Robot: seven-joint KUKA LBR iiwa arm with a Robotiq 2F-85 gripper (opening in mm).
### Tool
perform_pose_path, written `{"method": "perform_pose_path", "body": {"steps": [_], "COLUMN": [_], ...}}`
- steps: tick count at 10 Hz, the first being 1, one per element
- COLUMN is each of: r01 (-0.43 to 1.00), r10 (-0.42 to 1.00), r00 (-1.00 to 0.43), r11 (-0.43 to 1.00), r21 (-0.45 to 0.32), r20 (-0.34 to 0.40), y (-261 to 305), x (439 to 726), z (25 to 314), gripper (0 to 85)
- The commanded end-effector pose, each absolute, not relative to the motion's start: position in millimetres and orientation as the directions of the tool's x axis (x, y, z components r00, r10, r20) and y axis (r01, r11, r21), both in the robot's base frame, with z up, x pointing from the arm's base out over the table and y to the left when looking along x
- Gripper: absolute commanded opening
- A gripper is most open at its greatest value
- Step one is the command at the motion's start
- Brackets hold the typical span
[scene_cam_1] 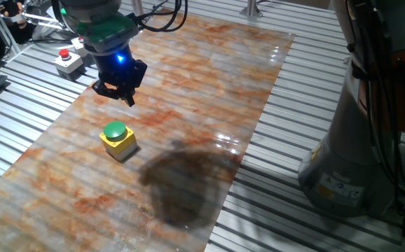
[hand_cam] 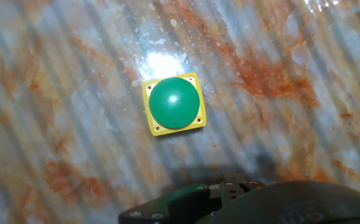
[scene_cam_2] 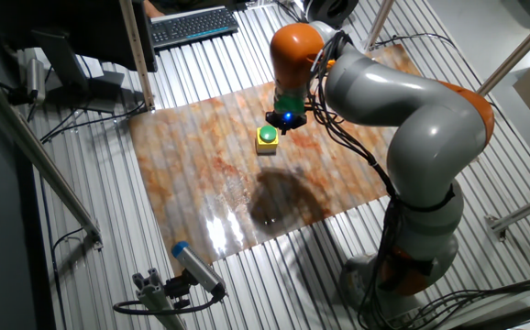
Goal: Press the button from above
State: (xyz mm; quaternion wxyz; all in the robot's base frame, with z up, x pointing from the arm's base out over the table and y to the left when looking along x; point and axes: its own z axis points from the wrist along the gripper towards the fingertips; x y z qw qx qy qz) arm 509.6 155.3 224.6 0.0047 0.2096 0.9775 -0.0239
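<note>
The button [scene_cam_1: 115, 131] is a round green dome on a small yellow square box, standing on the marbled board. It also shows in the other fixed view [scene_cam_2: 266, 137] and in the hand view [hand_cam: 174, 102], a little left of centre. My gripper [scene_cam_1: 120, 89] hangs above the board, higher than the button and slightly to its right, not touching it. In the other fixed view the gripper [scene_cam_2: 287, 122] is just right of the button. The gripper's fingers are shut. Only the hand's dark body shows at the bottom of the hand view.
A grey box with a red button [scene_cam_1: 67, 59] sits at the far left off the board. The marbled board [scene_cam_1: 188, 105] lies on a slatted metal table. The robot base [scene_cam_1: 360, 140] stands at the right. A keyboard [scene_cam_2: 192, 23] lies at the back.
</note>
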Motion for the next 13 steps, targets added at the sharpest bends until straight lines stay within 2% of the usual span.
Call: {"method": "perform_pose_path", "body": {"steps": [1,5,13], "r01": [0.415,0.433,0.433], "r10": [0.414,0.434,0.434], "r00": [-0.91,-0.901,-0.901], "r11": [0.909,0.9,0.9], "r21": [-0.041,-0.048,-0.045], "r20": [-0.016,0.006,0.02], "y": [156,163,158], "x": [511,528,565], "z": [225,234,230], "gripper": [0.0,0.0,0.0]}}
